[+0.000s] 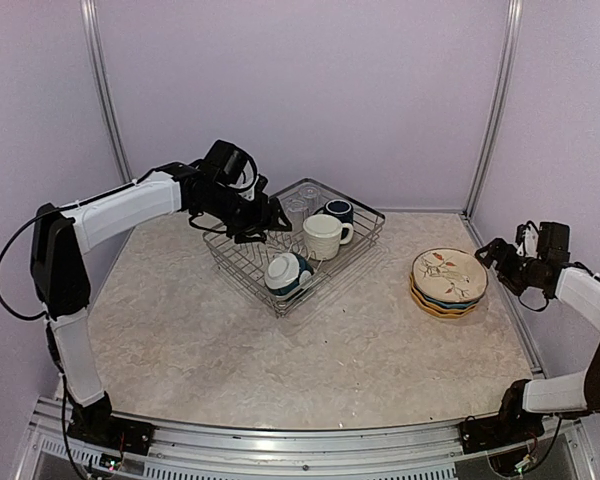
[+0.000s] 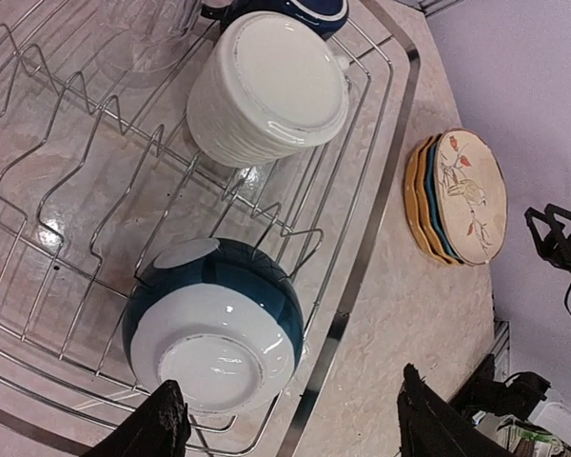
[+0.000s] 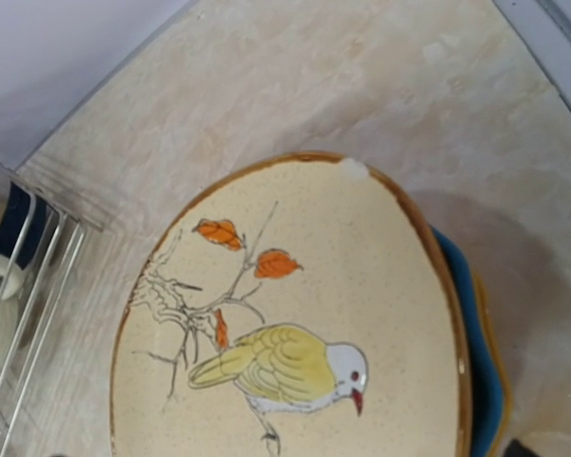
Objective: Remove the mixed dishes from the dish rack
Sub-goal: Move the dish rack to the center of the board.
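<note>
Dish rack (image 1: 238, 262) sits mid-surface, turned cornerwise, w/ wire dividers upright. Four kinds of dish inside.
- Teal-and-white bowl (image 1: 287, 273) at near corner, tipped on its side against the dividers. Foot ring faces the L wrist cam (image 2: 214, 324).
- Cream mug (image 1: 323, 237) at rack centre, upside down, handle to the right.
- Navy mug (image 1: 338, 210) just behind it, by the far-right rim.
- Clear glasses (image 1: 298, 208) at far side, left of the navy mug. Hard to count.

Plates are out of the rack, stacked on the surface (image 1: 280, 370) well to the right.
- Cream bird-pattern plate (image 1: 448, 272) on top, face up.
- Blue plate (image 3: 476, 362) under it, rim showing.
- Yellow plate (image 1: 440, 308) at the bottom.

L hand (image 1: 270, 220) hangs over the rack's left half. In the wrist view the fingers (image 2: 167, 419) stand wide apart w/ nothing between them. One tip is right at the bowl's lower edge, the other out past the rack rim (image 2: 357, 257).

R hand (image 1: 492, 252) is at the right edge of the plate stack, above it, not gripping any plate. Fingers wide apart.
</note>
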Action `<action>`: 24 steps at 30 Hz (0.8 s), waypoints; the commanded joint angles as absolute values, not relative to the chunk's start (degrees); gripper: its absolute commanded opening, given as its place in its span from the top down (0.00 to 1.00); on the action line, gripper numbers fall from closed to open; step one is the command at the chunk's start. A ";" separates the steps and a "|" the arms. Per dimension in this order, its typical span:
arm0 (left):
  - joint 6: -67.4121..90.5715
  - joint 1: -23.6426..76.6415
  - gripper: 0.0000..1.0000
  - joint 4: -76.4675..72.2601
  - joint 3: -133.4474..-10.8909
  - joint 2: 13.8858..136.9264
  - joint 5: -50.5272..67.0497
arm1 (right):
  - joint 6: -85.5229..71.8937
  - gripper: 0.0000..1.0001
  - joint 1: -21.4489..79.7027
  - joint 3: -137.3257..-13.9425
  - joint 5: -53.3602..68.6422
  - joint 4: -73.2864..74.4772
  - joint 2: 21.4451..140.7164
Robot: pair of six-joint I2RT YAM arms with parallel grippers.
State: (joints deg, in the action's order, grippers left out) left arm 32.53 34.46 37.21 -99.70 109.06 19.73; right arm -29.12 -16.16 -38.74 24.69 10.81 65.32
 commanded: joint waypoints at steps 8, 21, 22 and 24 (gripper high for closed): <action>39.26 34.79 0.27 40.05 -90.53 103.17 0.31 | -26.09 0.03 -13.43 -39.37 25.21 8.97 67.66; 51.96 34.08 0.14 37.00 -83.87 101.00 -0.53 | -27.25 0.03 -9.70 -40.74 24.10 7.77 69.22; 52.53 34.02 0.14 37.56 -84.19 101.54 -1.05 | -27.16 0.03 -9.66 -40.78 23.91 8.00 69.06; 53.38 34.11 0.15 37.57 -84.09 102.38 -1.63 | -27.08 0.03 -9.53 -40.74 23.67 8.62 68.48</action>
